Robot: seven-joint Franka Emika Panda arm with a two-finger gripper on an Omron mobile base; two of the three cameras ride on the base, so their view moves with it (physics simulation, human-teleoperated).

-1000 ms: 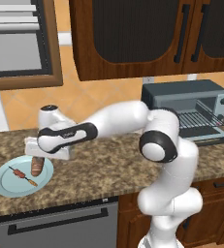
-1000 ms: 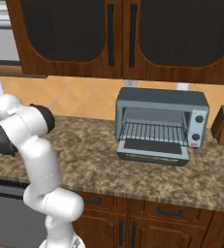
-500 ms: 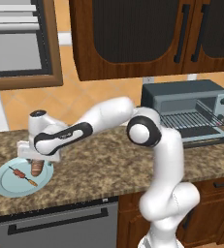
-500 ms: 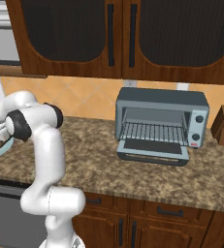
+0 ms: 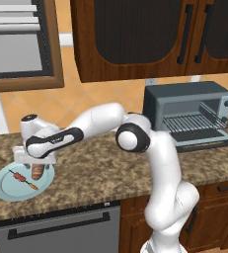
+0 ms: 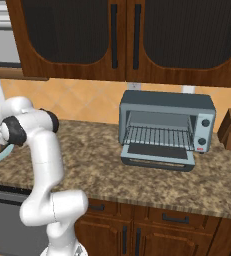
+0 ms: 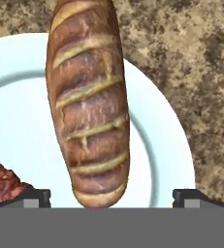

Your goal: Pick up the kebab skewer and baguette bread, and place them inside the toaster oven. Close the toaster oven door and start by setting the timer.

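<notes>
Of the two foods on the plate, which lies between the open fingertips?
The baguette bread, the thick scored brown loaf. The kebab skewer lies beside it, outside the gripper.

We see a baguette bread with rough, matt crust on a smooth pale-blue plate — glossy-looking; the bench is speckled stone, the toaster oven dull grey-blue metal, its rack bare wire.
</notes>
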